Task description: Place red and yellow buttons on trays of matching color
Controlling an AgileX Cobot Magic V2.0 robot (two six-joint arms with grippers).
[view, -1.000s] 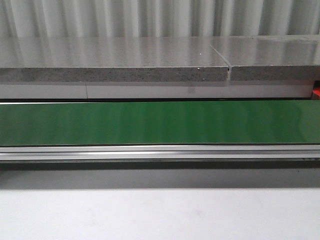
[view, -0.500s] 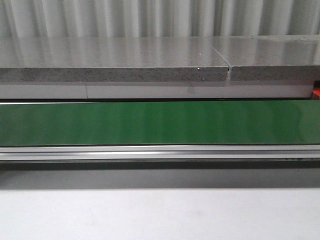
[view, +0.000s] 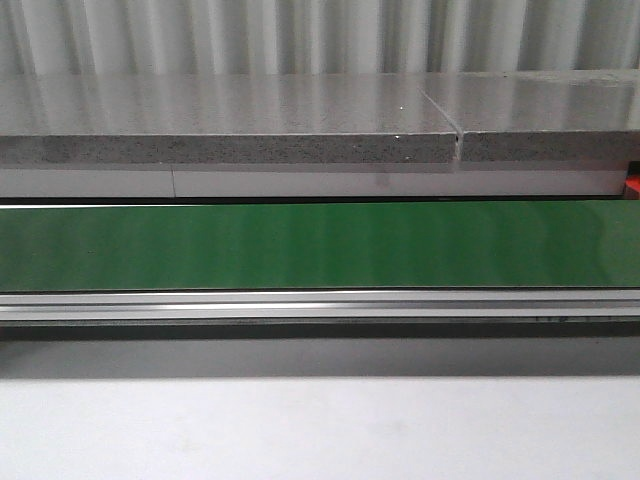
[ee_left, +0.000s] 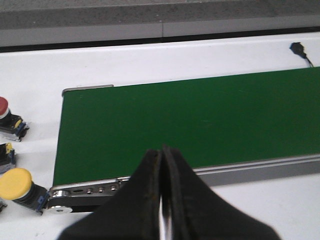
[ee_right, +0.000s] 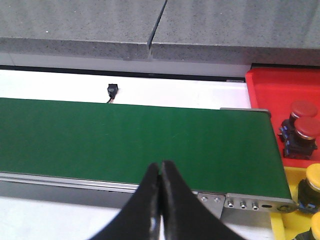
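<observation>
Front view: green conveyor belt spanning the frame, grey stone ledge behind it, white desk in front; no arm or button visible here, only the edge of the red tray at the right. Left wrist view: left pincer clenched on nothing, fingertips pressed together, hanging above the near edge of the belt at its end roller. Unsorted supply beside that belt end on the desk: yellow button nearest the roller, red button further along, a third unit between them, cut by the frame edge and of uncertain colour. Right wrist view: right pincer likewise clenched and empty, above the opposite belt end. Red tray just beyond that end, already holding two red buttons; yellow tray next to it, holding yellow buttons, partly cropped. Belt surface bare in all three views. Judged step: between cycles, several buttons sorted and more waiting at the left, none in transit. Next move, as judged: release left pincer, descend over one waiting button, close around its body below the cap, lift and set it on the belt. Right arm to wait with fingers parted at the delivery end, then match cap colour to tray. Caution: buttons stand upright and may tip when nudged.
</observation>
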